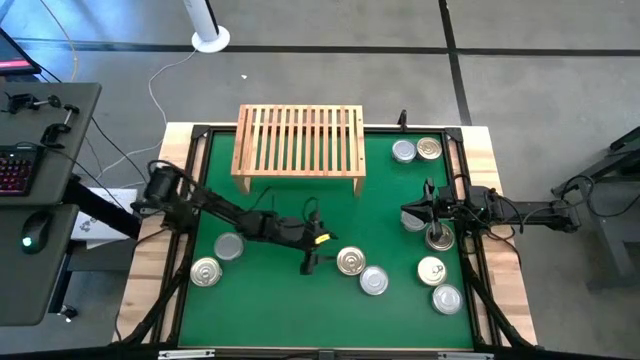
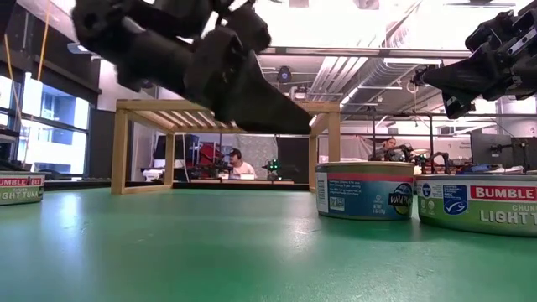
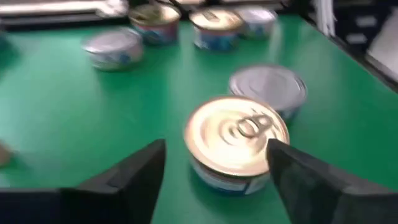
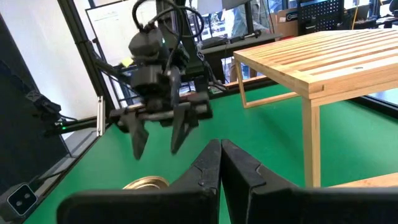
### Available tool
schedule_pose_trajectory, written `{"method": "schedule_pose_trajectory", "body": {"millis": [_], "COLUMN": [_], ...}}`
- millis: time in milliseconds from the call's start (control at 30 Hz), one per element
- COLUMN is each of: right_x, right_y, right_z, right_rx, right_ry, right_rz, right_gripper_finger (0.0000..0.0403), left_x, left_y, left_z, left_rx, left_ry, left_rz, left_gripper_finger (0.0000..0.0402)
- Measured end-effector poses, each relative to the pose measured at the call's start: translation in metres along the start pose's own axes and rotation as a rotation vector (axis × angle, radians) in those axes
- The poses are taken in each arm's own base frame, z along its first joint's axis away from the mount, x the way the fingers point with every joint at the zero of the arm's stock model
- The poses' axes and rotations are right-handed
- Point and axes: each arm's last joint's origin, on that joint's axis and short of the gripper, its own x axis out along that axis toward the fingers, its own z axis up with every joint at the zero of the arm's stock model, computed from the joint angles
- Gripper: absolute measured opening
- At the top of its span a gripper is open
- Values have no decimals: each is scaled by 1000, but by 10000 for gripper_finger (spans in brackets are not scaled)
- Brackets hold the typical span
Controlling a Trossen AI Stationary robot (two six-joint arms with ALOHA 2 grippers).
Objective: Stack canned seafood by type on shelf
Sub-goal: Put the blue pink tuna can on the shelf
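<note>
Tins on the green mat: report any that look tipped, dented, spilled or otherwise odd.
Nothing stands out. The tins visible all sit flat, lids up, scattered singly or side by side across the mat; no dents or spills show. The shelf stands square and bare. The left hand is open near a gold-lidded tin.

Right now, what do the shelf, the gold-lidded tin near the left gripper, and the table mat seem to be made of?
Shelf: apparently light unpainted wood, matte, with visible slats.
Gold-lidded tin: looks like metal, with a shiny lid and pull tab; printed label around its side.
Mat: green, matte; possibly rubber or felt, hard to tell.
</note>
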Motion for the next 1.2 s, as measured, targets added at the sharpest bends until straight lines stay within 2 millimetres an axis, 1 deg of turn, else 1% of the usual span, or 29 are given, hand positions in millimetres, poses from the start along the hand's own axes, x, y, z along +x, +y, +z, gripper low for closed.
{"method": "schedule_pose_trajectory", "body": {"millis": [133,233,333,500,633,800,933,1033,1200], "right_x": [0,0,0,0,0,0,0,0,0], "right_y": [0,0,0,0,0,0,0,0,0], "right_z": [0,0,0,0,0,0,0,0,0], "right_rx": [0,0,0,0,0,0,0,0,0], "right_ry": [0,0,0,0,0,0,0,0,0], "right_rz": [0,0,0,0,0,1,0,0,0], "right_gripper_finger": [3,3,3,3,3,3,3,3,3], "left_x": [15,22,26,34,44,56,53,45,24], "left_y": [-2,-9,-14,-14,-14,-14,-14,-18,-29], "left_z": [-2,-2,-2,-6,-2,-1,2,5,11], "left_rx": [50,75,87,86,86,73,77,82,109], "left_ry": [53,66,64,66,38,90,190,242,358], "left_rz": [-80,-120,-133,-111,-87,-81,-52,-29,58], "left_gripper_finger": [326,340,341,341,340,340,340,340,340]}}
